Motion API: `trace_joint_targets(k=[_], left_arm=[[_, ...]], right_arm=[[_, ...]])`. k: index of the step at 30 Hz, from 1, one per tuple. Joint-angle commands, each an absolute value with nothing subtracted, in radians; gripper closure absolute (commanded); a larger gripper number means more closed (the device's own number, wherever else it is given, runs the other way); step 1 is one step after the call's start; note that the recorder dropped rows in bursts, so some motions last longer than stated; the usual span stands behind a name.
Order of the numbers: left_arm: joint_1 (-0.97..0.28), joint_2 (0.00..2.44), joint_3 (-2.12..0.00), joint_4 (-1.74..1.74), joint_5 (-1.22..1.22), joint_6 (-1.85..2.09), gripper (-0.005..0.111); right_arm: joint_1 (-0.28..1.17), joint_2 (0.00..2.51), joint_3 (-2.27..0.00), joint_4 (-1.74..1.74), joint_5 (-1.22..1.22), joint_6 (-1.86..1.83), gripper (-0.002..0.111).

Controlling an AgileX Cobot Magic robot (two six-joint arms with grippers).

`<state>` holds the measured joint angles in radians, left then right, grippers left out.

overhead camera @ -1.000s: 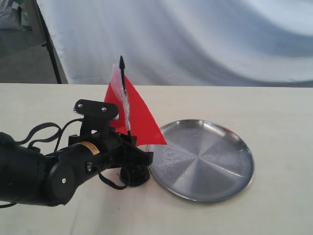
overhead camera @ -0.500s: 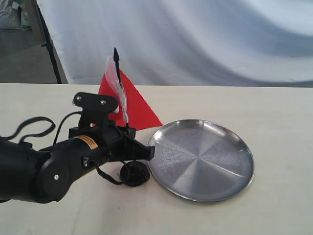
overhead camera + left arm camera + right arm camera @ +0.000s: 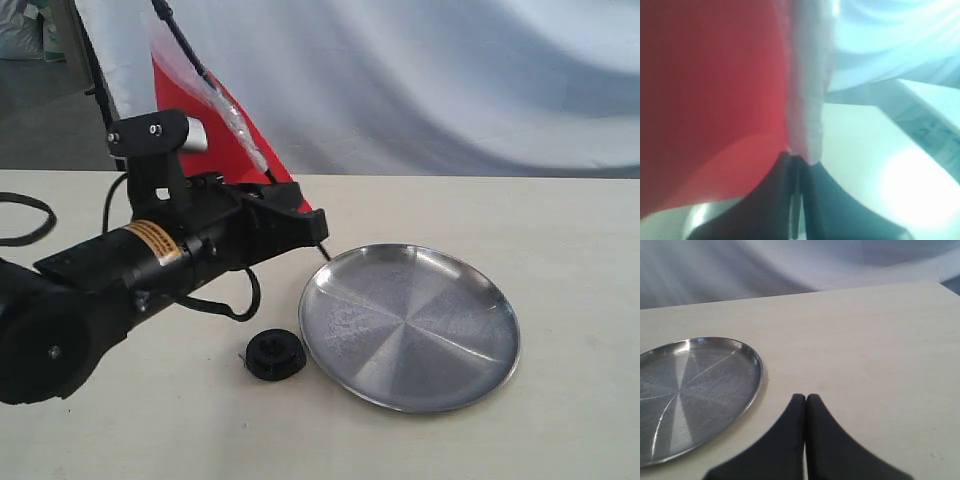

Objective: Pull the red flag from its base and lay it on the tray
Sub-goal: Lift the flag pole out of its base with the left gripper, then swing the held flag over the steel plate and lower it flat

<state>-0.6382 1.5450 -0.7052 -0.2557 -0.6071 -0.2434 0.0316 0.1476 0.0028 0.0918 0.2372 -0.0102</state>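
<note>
Extraction looks done: left pincer (image 3: 300, 215) holds the red flag (image 3: 225, 130) by its thin black stick, fingers clamped tight on it. Cloth and clear wrap ride high above the arm, leaning back toward the desk's far-left corner. Stick's lower tip pokes out under the pincer, in the air, close to the tray's far-left rim; contact can't be told.

The base (image 3: 275, 354) sits alone on the desk (image 3: 560, 230), toward the near edge and just beside the tray (image 3: 410, 325), w/ nothing standing in it. The tray lies flat, nothing on it. So the step in hand reads as the carry to the tray.

Next move, as judged: swing the flag over the tray, bring it down and tip the stick flatter so it rests inside the rim, then let go. The stick looks long vs. the tray, so an end may overhang.

Left arm slants up from the near-left corner toward mid-desk, wrist lifted, cam bracket on top.

Right pincer (image 3: 805, 405) has its fingers pressed together on nothing, low over bare desk near the tray's opposite side. It doesn't show in the exterior view.
</note>
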Motion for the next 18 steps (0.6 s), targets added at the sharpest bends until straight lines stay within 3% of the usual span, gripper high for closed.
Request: trace_joint_targets(k=[1, 9, 18], left_arm=[[-0.640, 1.654, -0.743, 0.000, -0.737, -0.609, 0.107], [-0.640, 1.947, -0.979, 0.329, -0.761, -1.035, 0.107], [-0.640, 2.187, -1.187, 0.381, -0.785, -1.315, 0.107]], right_arm=[[0.029, 0.144, 0.000, 0.096, 0.230, -0.013, 0.109], [0.029, 0.144, 0.000, 0.096, 0.230, -0.013, 0.109], [0.029, 0.144, 0.000, 0.096, 0.230, -0.013, 0.109]])
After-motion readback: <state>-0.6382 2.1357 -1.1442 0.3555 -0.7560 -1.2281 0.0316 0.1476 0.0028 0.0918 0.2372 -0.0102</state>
